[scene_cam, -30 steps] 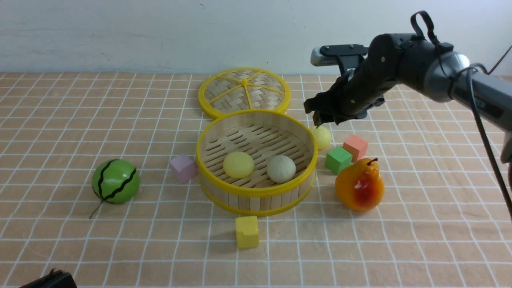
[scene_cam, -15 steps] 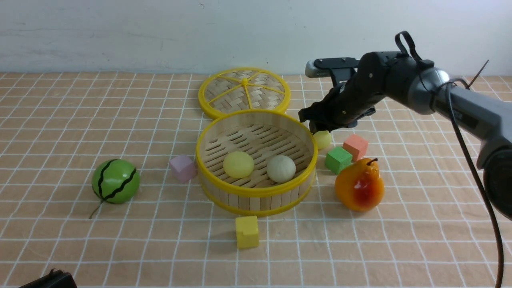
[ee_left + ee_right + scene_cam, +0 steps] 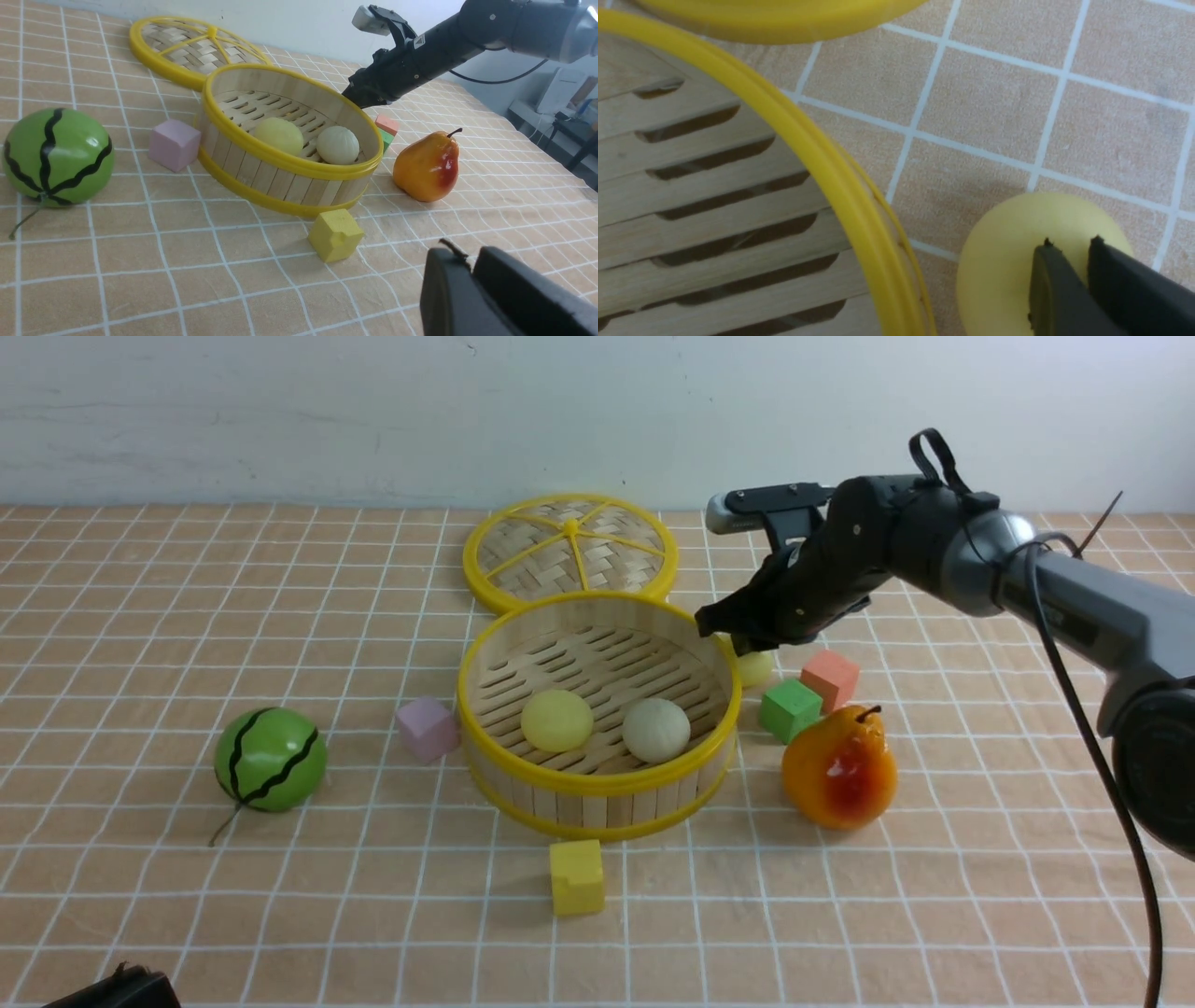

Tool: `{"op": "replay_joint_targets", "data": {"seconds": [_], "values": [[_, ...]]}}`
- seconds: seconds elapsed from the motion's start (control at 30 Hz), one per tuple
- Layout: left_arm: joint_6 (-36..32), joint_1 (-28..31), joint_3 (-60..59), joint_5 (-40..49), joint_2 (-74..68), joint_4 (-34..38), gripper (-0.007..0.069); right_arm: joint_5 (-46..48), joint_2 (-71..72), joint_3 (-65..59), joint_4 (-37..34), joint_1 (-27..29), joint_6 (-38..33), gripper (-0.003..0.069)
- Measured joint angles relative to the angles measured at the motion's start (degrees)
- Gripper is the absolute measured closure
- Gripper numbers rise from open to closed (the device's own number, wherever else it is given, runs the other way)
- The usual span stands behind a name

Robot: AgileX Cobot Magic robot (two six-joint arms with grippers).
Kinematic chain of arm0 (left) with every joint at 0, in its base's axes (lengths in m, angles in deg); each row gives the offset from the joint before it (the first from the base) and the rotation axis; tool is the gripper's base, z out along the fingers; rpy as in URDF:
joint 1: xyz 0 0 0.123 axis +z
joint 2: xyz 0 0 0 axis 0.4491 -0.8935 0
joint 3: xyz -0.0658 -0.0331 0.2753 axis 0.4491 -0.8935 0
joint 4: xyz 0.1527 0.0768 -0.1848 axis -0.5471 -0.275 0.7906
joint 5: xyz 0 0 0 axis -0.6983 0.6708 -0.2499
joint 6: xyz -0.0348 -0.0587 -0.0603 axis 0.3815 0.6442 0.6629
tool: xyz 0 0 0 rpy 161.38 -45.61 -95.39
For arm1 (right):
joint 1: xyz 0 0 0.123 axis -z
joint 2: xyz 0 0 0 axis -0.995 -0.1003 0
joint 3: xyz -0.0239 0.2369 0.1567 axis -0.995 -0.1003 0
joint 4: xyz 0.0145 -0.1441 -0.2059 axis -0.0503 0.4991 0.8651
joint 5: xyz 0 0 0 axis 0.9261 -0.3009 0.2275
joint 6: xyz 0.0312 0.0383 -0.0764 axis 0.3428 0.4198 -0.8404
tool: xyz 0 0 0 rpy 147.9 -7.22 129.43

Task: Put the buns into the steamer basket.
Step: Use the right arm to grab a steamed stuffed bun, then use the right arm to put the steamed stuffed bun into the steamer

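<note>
loose bun (image 3: 756, 668) hemmed — steamer basket (image 3: 597, 800) wall, green cube (image 3: 789, 709) beside

We see the steamer basket (image 3: 597, 782) upright, round and deep, holding a pale yellow bun (image 3: 556, 720) beside an off-white pleated bun (image 3: 656, 730). The third bun (image 3: 756, 668), pale yellow, lies outside, just beside its far right wall.

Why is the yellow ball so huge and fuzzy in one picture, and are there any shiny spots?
Right wrist view: the camera sits very close, so the pale yellow bun looks huge and the dark right gripper is blurry. Left wrist view: a white shine on the pear. Front view: sharp, only soft shadows.
</note>
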Motion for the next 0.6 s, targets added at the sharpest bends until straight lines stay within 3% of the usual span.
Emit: {"op": "replay_joint_targets", "data": {"seconds": [0.1,0.47,0.6], "values": [[0.0,0.0,0.0,0.0,0.0,0.0,0.0546,-0.13,0.0,0.0,0.64,0.0,-0.02,0.0657],[0.05,0.0,0.0,0.0,0.0,0.0,0.0533,6.02,9.39,0.0,2.89,-0.02,-0.67,0.0662],[0.05,0.0,0.0,0.0,0.0,0.0,0.0533,7.88,13.82,0.0,0.43,-0.9,-2.85,0.0662]]}}
